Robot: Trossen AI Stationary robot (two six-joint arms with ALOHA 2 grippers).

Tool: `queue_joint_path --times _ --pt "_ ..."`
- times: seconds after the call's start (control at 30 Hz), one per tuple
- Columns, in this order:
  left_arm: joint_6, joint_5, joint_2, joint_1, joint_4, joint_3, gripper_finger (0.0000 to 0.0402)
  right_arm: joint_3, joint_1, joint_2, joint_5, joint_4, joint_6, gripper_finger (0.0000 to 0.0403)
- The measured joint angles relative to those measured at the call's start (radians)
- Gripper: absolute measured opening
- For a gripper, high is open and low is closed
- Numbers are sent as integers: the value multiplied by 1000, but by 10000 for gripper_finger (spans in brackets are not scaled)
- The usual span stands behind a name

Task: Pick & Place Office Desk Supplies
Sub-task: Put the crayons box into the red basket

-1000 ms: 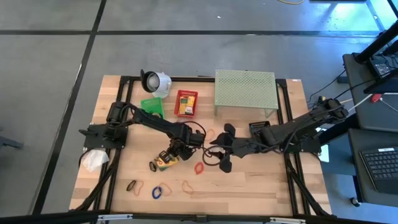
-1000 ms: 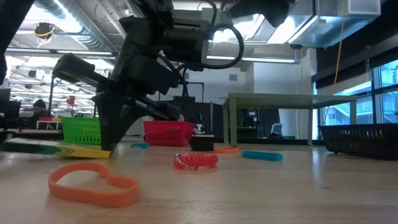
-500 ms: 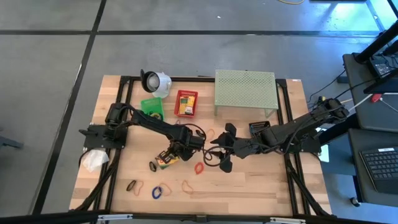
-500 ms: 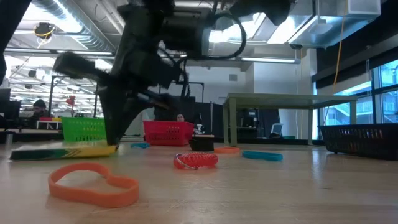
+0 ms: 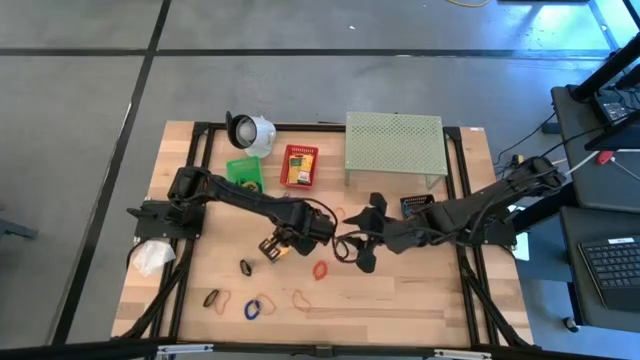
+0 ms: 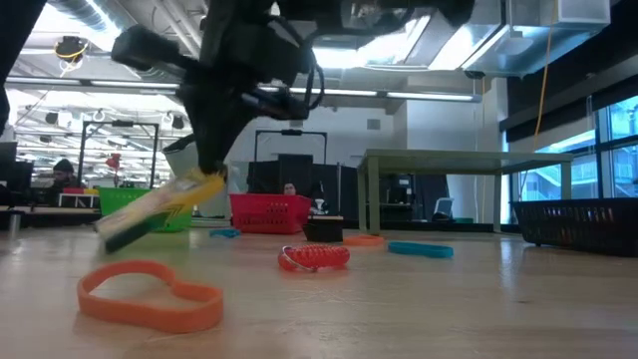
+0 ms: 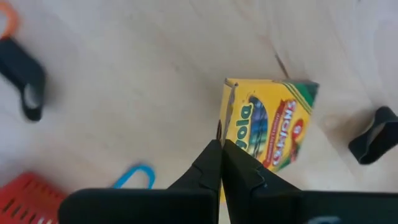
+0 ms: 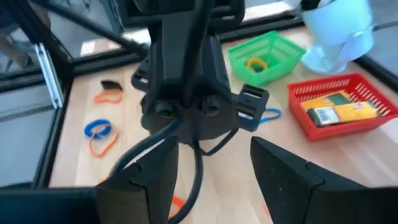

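Observation:
My left gripper [image 5: 272, 247] is shut on a yellow-and-green crayon box [image 7: 267, 124], which shows tilted above the table in the low view [image 6: 159, 204]. My right gripper [image 5: 362, 237] hovers open just to the right of it, facing the left gripper [image 8: 186, 106]. Rubber-band loops lie flat on the wood: red [image 5: 320, 270], orange [image 5: 300, 297], blue [image 5: 253, 308] and black [image 5: 213, 298]. A small black item [image 5: 247, 266] sits beside the lifted box. My left gripper pinches the crayon box between its two shut fingers [image 7: 217, 163] at the box's upper end, on one side edge [image 7: 227, 134]. It comes from above, pointing down. The box is lifted clear and hangs tilted, its free end [image 6: 115, 231] lowest.
At the table's far side stand a green basket [image 5: 243, 170], a red basket [image 5: 298, 166] with crayon boxes, a white round object [image 5: 252, 131] and a pale green perforated shelf [image 5: 394, 146]. A black basket [image 5: 412, 207] sits by the right arm. Bare wood lies along the near edge.
My left gripper has risen and drifted slightly toward the far right, keeping shut. The crayon box, flat on the table a second ago, now hangs tilted and clear of the wood. The small black item stayed where it was.

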Motion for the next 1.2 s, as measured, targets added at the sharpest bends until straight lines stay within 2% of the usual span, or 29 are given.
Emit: queue_joint_path --times 0.17,0.33,0.53,0.67,0.93,1.07,1.2 --pt "-1 -51 -33 6 -30 12 1 0 30 -59 44 -48 10 203" --pt "-68 -53 -116 64 -16 12 1 0 49 -96 79 -131 49 203" --pt "-106 -99 -236 131 48 10 1 0 50 -108 79 -197 89 203" --pt "-104 -165 -301 174 45 10 1 0 57 -108 79 -201 93 203" --pt "-90 -294 -399 312 86 10 1 0 58 -108 90 -199 93 203" --pt "-57 -327 -422 394 169 10 1 0 58 -108 90 -184 89 203" --pt "-24 -316 -425 473 232 10 1 0 58 -108 89 -184 85 203"
